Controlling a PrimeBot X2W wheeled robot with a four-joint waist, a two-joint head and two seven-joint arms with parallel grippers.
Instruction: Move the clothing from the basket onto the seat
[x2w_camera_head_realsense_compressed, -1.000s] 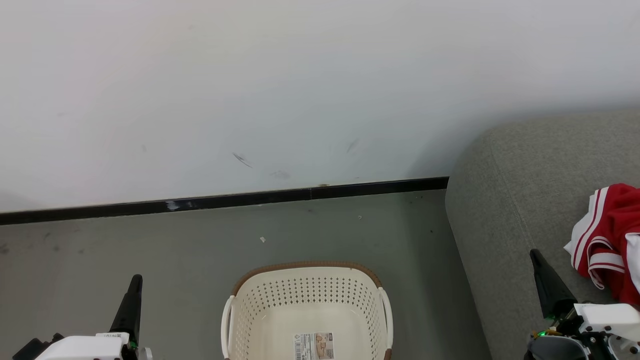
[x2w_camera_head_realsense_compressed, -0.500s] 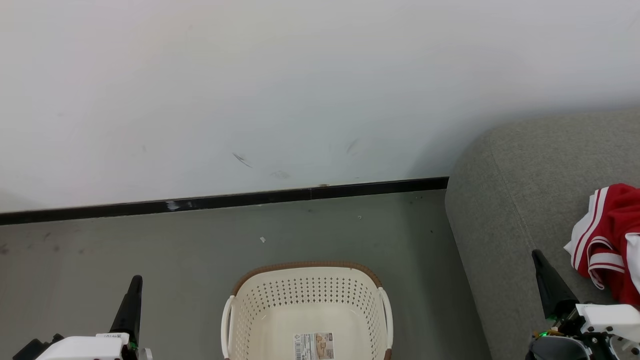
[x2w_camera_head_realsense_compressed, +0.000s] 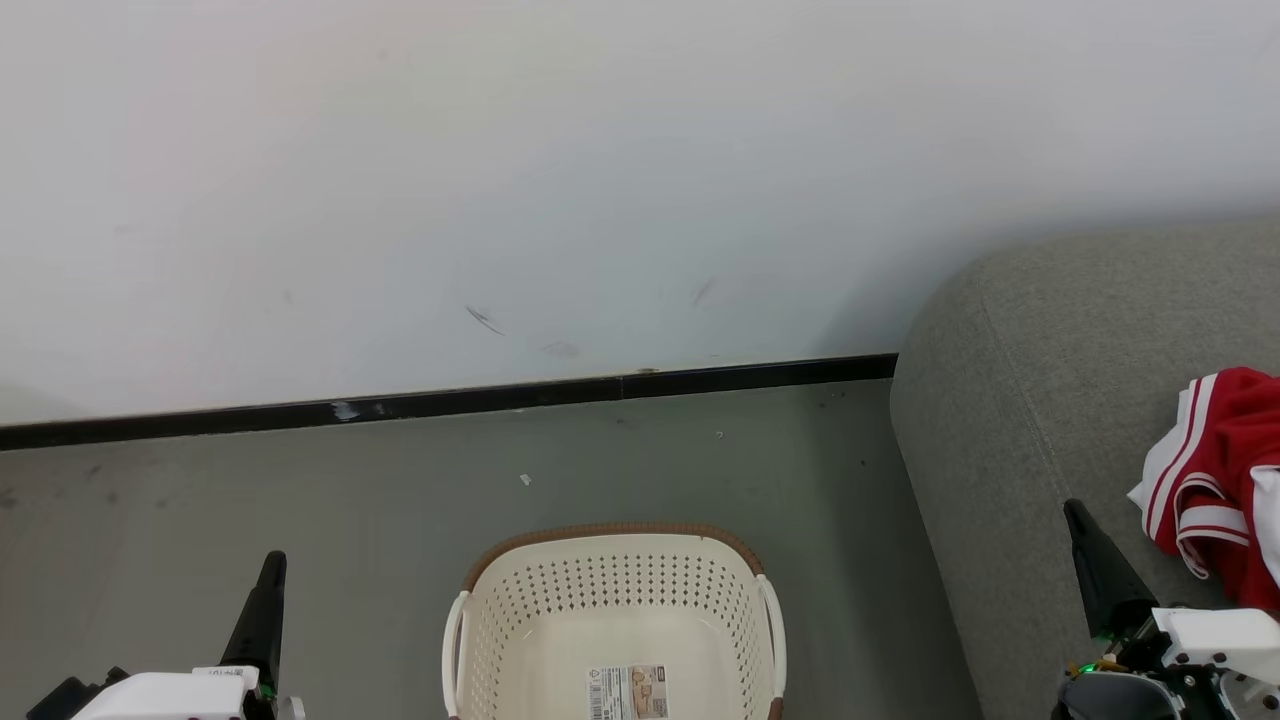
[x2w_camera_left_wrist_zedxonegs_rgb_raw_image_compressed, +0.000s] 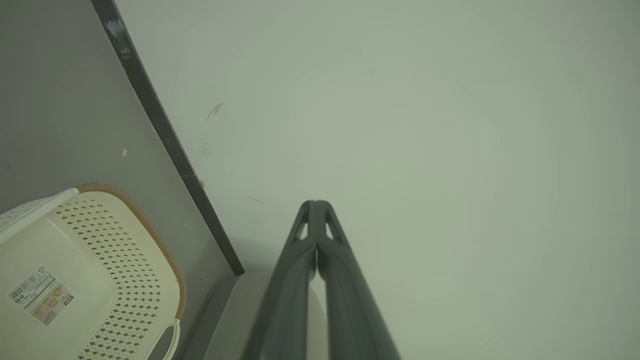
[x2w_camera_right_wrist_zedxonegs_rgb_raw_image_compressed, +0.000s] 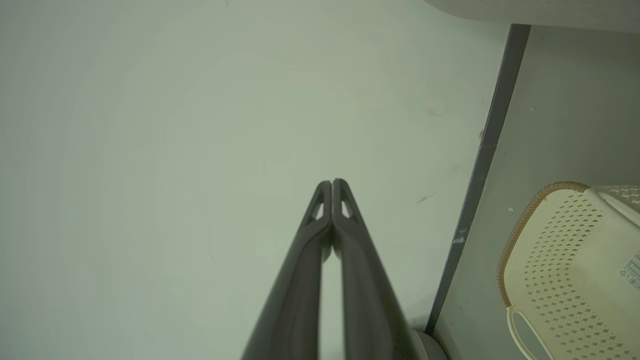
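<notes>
The left gripper (x2w_camera_head_realsense_compressed: 270, 568) rose from the lower left of the head view. Its two long dark fingers (x2w_camera_left_wrist_zedxonegs_rgb_raw_image_compressed: 299, 265) were pressed together, tips touching. The right gripper (x2w_camera_head_realsense_compressed: 1075, 512) rose from the lower right, and its fingers (x2w_camera_right_wrist_zedxonegs_rgb_raw_image_compressed: 306, 260) were likewise closed tip to tip. Both pairs pointed toward a pale wall (x2w_camera_head_realsense_compressed: 600, 180) with a black skirting board (x2w_camera_head_realsense_compressed: 450, 402) along its foot.

The cream perforated basket (x2w_camera_head_realsense_compressed: 610, 532) stood on the grey floor (x2w_camera_head_realsense_compressed: 300, 480) between the two pairs of fingers, well apart from each. It lay to the right of the left fingers and to the left of the right fingers. Its brown rim curved around the far side, and a label sticker (x2w_camera_head_realsense_compressed: 627, 692) showed on its bare floor. In each wrist view the basket sat off to one side of the closed fingers, farther from the camera than their tips.

The red clothing (x2w_camera_head_realsense_compressed: 1225, 470) with white stripes and trim lay bunched on the grey seat (x2w_camera_head_realsense_compressed: 1030, 380). It was near the right fingers on their right side, not touching them. The right fingers stood in front of the seat's grey surface, to the right of its rounded left edge.
</notes>
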